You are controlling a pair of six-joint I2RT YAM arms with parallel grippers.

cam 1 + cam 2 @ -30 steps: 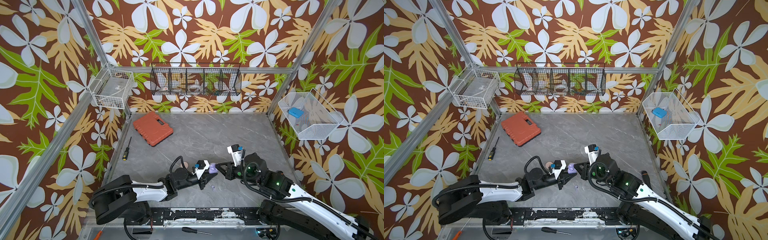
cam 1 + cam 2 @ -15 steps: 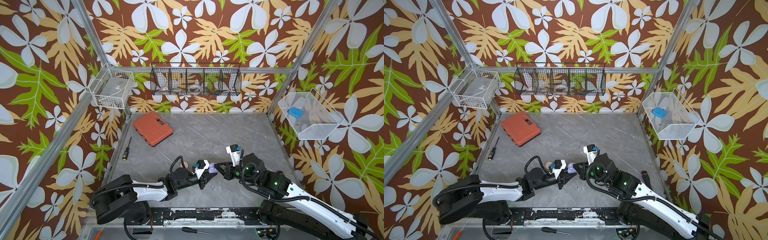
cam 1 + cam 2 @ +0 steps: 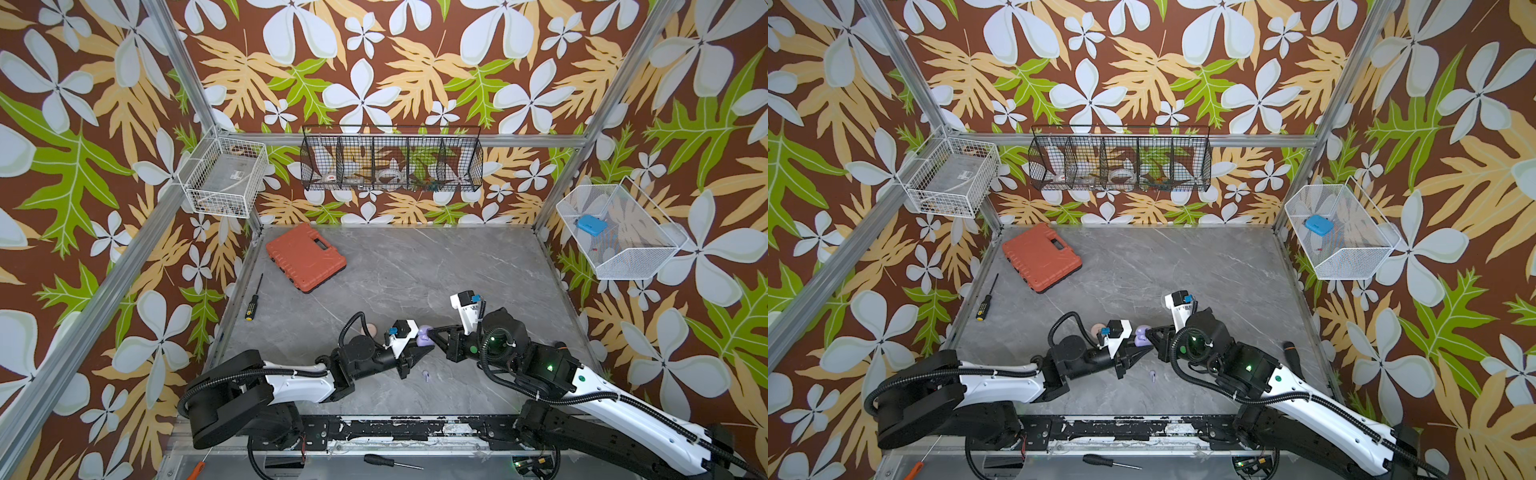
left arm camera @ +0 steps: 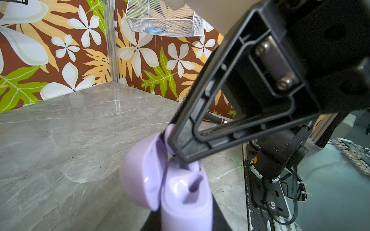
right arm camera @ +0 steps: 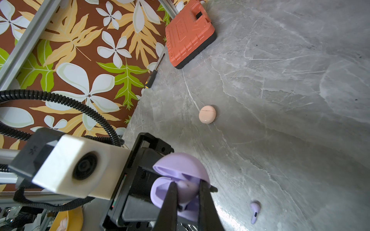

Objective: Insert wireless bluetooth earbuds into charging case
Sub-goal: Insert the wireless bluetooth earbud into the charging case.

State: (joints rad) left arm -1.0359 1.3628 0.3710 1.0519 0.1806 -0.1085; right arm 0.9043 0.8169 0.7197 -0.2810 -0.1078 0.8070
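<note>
The left gripper (image 3: 424,345) has its jaws clamped tight on the base of the lavender case (image 5: 178,164). The case's lid is swung open and its mouth is turned toward the right arm. The right gripper (image 3: 432,332) meets that mouth with its jaws almost together, its fingers (image 5: 172,200) pinching a lavender earbud (image 5: 187,190). The earbud's round head faces out of the case. Its stem runs inward toward the base and is mostly hidden. Beside it, one pocket (image 4: 192,188) in the base shows as a hollow.

A second lavender earbud (image 3: 426,376) lies on its side on the grey table (image 3: 457,266), near the case on the robot's side and apart from both grippers. Its stem points toward the robot's side. A closed pink case (image 3: 371,330) sits near the lavender case, on the left arm's side. The orange toolbox (image 3: 305,257) and the screwdriver (image 3: 253,297) at the table's left edge are well apart from it. Behind the case, open table runs to the back wall and to the right edge.
</note>
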